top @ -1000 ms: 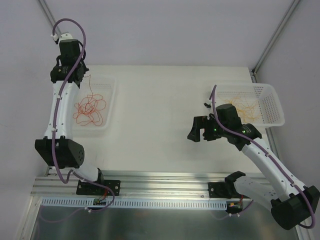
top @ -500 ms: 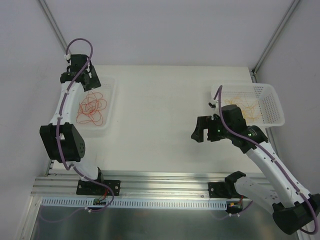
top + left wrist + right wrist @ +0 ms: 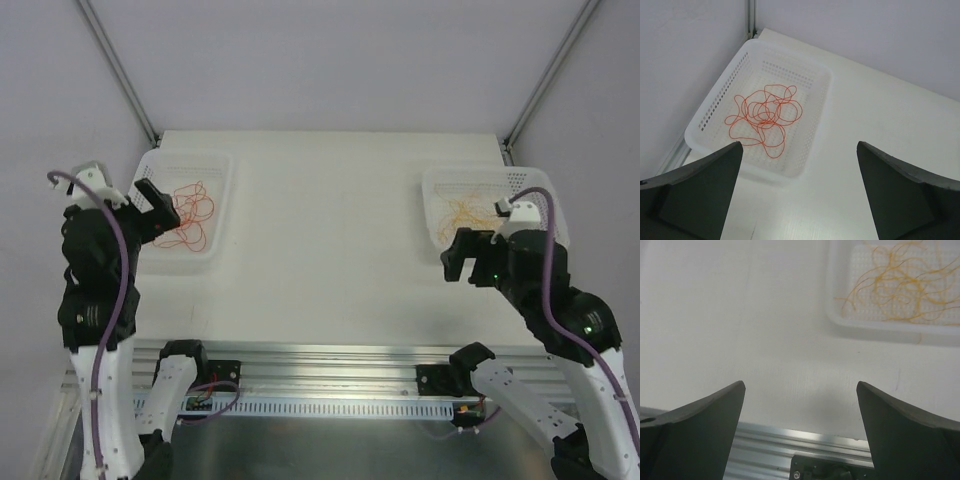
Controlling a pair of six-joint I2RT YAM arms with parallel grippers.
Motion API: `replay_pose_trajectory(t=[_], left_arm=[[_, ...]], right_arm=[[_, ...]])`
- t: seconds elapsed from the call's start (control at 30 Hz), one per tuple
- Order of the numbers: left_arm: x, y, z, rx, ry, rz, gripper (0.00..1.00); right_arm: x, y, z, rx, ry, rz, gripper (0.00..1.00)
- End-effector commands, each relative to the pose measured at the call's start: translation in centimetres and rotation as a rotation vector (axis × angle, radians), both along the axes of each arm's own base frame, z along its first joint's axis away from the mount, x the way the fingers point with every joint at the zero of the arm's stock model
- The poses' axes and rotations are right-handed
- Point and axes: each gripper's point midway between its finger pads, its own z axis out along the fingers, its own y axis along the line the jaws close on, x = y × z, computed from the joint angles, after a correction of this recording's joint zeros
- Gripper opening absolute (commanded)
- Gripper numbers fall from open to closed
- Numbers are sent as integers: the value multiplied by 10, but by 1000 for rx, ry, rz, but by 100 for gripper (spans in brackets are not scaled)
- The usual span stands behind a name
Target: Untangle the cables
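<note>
Two white perforated baskets sit on the tabletop (image 3: 320,220), one toward its far left corner and the other toward its right edge, well apart.

The left basket (image 3: 717,100) holds the red-orange cables (image 3: 765,120). They are a single loose tangle of thin curly loops lying flat on its floor, roughly in the middle and touching neither tool. The right basket (image 3: 880,330) holds the yellow-orange cables (image 3: 900,285), paler strands spread across its floor, some crossing one another. Both bundles lie wholly inside their own baskets.

The left tool (image 3: 799,146) hangs raised above the near side of the left basket, tilted down toward it. Its jaws are spread wide and nothing is between them. The right tool (image 3: 800,384) is also spread wide and empty. It hovers over bare tabletop just on the near side of the right basket, with the aluminium rail (image 3: 790,450) at the tabletop's near edge showing below it. Neither tool touches a basket or a strand.
</note>
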Motion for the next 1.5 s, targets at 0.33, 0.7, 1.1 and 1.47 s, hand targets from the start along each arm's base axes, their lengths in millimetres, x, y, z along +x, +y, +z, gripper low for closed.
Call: replay_pose_trajectory(t=[0.33,0.7,1.1,1.47], left_arm=[[-138,-21,-11,73,-284,-95,99],[-190,-35,-50,48,-227,-178,99],[-220,-37,-78,-71,-201,-251,99],[-223,-53,-91,-179,-152,-328,99]], right_arm=[[-67,-107,40,-24,-362,-327,99],[-118,-153,7,103,-451,-506,99],[-150,-165,-15,146,-402,-503,100],[-150,-158,-18,169,-393,-459,100]])
